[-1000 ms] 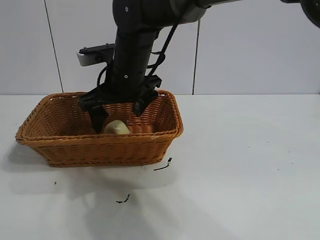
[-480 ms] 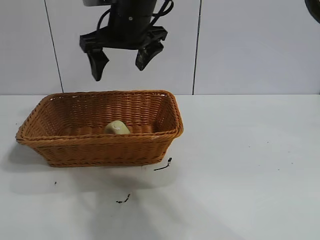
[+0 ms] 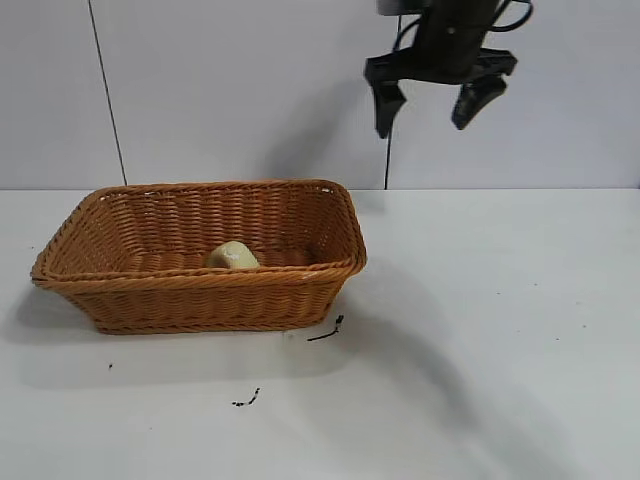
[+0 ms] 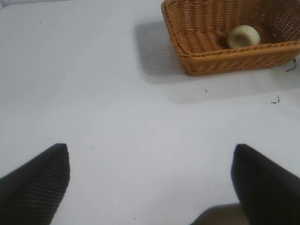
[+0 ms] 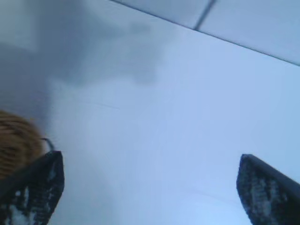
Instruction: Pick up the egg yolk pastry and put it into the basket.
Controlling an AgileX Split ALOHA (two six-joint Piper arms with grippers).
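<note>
A small, rounded pale yellow-green egg yolk pastry point(image 3: 232, 256) sits inside the large orange-brown woven wicker basket point(image 3: 120, 288) on the white worktop point(image 3: 480, 340). The right arm's black end effector point(image 3: 432, 98) hangs high above the worktop, beyond the basket's right end, fingers spread and empty. The left end effector point(image 4: 150, 183), fingers likewise apart, hovers well away from the basket.

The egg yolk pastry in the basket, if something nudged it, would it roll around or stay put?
The egg yolk pastry looks like a smooth rounded dome, so it would probably rock or roll a little. It lies inside the basket, whose flared walls would likely stop it. It appears small, so probably light and easily shifted.
</note>
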